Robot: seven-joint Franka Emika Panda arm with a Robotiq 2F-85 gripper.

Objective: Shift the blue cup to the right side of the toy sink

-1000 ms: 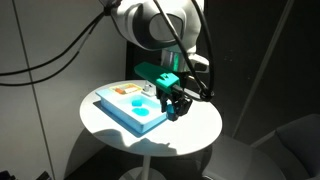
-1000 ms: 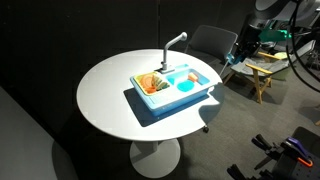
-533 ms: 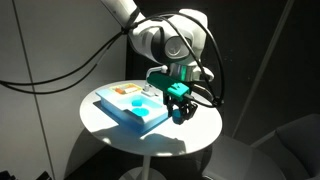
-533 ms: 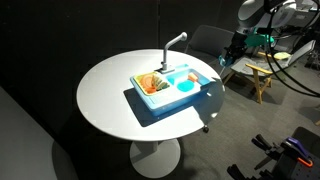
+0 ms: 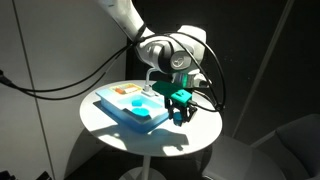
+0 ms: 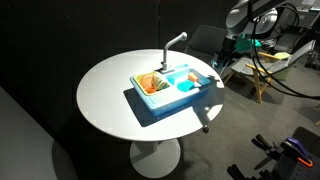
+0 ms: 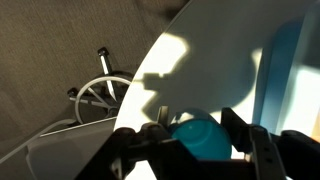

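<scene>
The blue cup [image 7: 201,140] is a small round bright blue cup, and my gripper [image 7: 196,126] is shut on it, one finger on each side, over the white table's sunlit edge. In the first exterior view the gripper [image 5: 180,111] [image 6: 222,63] hangs just off one short end of the light-blue toy sink [image 5: 128,112] [image 6: 176,88], close above the table. The sink lies flat near the table's middle with its white faucet [image 6: 171,44] and orange part [image 6: 150,84]. The cup shows between the fingers in the first exterior view.
The round white table [image 5: 203,131] [image 6: 108,95] stands on a single pedestal. A dark chair [image 6: 208,40] and a wooden-framed armchair [image 6: 262,72] stand behind the table. Black cables [image 5: 60,70] hang from the arm. A wheeled chair base [image 7: 100,90] shows on the floor.
The gripper, still holding the cup, has moved lower and a little closer to the sink's end over the table edge. The sink has not moved.
</scene>
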